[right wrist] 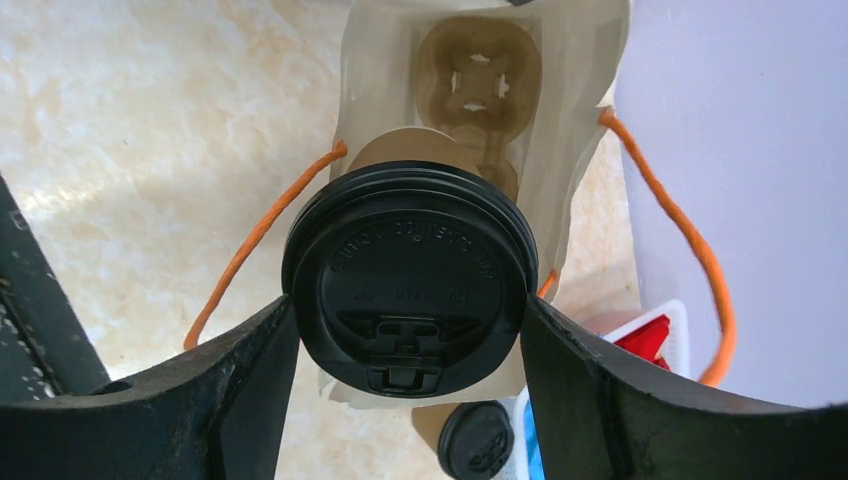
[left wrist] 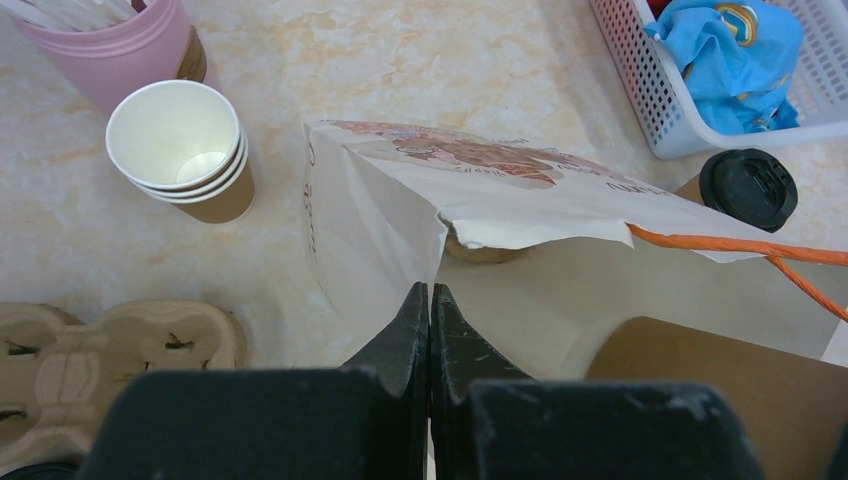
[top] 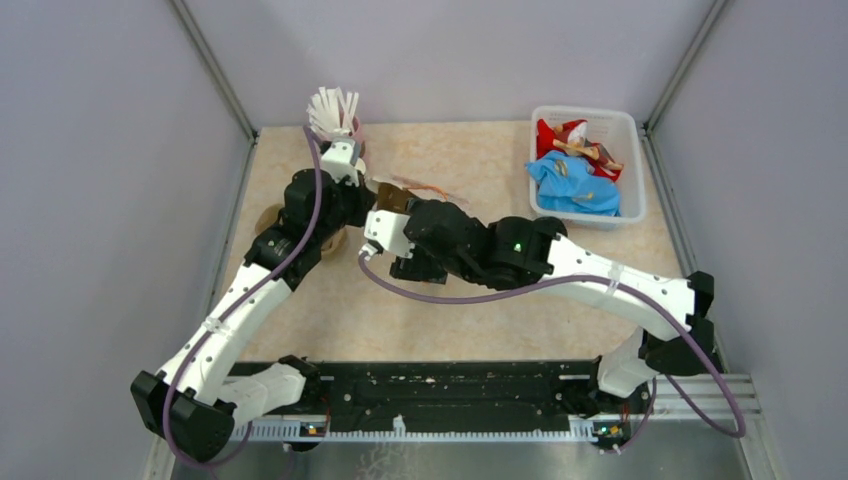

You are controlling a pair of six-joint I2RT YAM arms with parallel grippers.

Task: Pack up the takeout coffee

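Observation:
A white paper bag (left wrist: 380, 210) with orange cord handles stands open, and a cardboard cup carrier (right wrist: 478, 75) sits at its bottom. My left gripper (left wrist: 430, 292) is shut on the bag's rim at the left side of the mouth. One takeout coffee cup (right wrist: 408, 275), brown with a black lid, hangs over the bag's mouth. My right gripper (right wrist: 408, 312) is shut on it, a finger against each side of the lid. A second lidded coffee cup (left wrist: 748, 188) stands on the table just beyond the bag, beside the basket.
A stack of lidless brown cups (left wrist: 180, 145) and a pink cup of white straws (left wrist: 120, 50) stand left of the bag. Another cardboard carrier (left wrist: 110, 350) lies near left. A white basket (left wrist: 680, 110) of coloured packets is at the far right.

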